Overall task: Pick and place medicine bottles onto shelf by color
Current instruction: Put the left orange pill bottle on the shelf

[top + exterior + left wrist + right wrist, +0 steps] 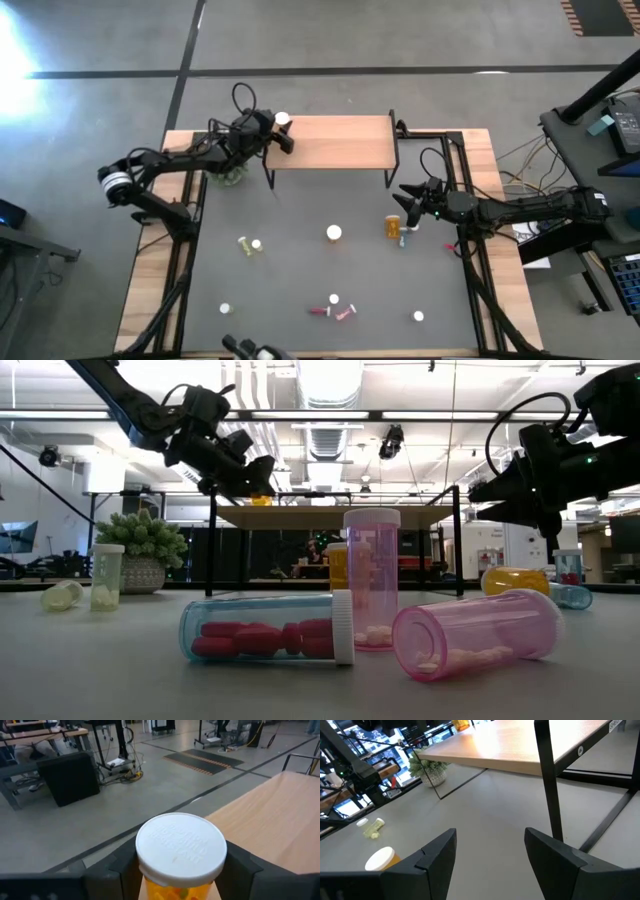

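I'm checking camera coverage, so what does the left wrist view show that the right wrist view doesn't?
Only the left wrist view: the orange bottle's white cap close up between the left gripper's fingers, at the shelf's corner. Only the right wrist view: the right gripper open and empty over the table, the plant, a yellowish bottle, another orange bottle and the shelf's black legs. Both: the wooden shelf top.

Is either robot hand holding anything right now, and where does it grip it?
The left hand holds an orange bottle by its body just under the white cap, at the shelf's left end. The right hand is open, holding nothing.
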